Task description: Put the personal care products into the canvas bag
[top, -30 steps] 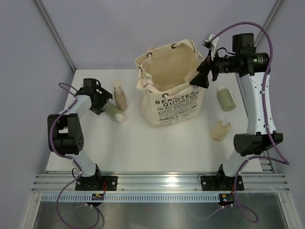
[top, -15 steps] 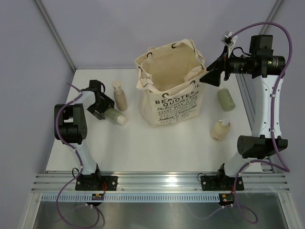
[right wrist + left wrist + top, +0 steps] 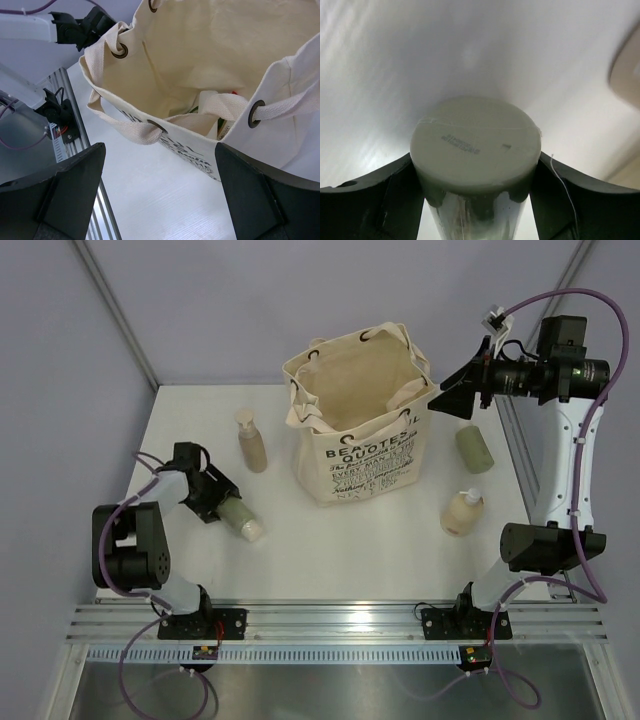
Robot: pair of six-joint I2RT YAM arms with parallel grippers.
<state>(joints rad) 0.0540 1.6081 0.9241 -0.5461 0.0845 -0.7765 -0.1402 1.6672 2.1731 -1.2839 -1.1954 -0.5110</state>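
The canvas bag [image 3: 362, 445] stands open at the table's middle; its inside shows in the right wrist view [image 3: 200, 55], with some products partly visible at the bottom. My left gripper [image 3: 208, 496] is shut on a sage-green tube [image 3: 240, 517] at the left, low over the table. Its printed bottom end shows in the left wrist view [image 3: 475, 139] between my fingers [image 3: 380, 200]. My right gripper [image 3: 462, 398] is open and empty, held high beside the bag's right rim. A beige pump bottle [image 3: 251, 443] lies left of the bag. A sage-green bottle [image 3: 473, 450] and a cream bottle [image 3: 462, 512] lie to its right.
The table's left edge is close to my left gripper. The metal rail [image 3: 340, 620] with the arm bases runs along the near edge. The bag's handles [image 3: 135, 131] hang over its rim. Grey walls close off the back and sides.
My left gripper has pulled the sage-green tube nearer and away from the pump bottle. My right gripper has moved right, off the bag's rim.
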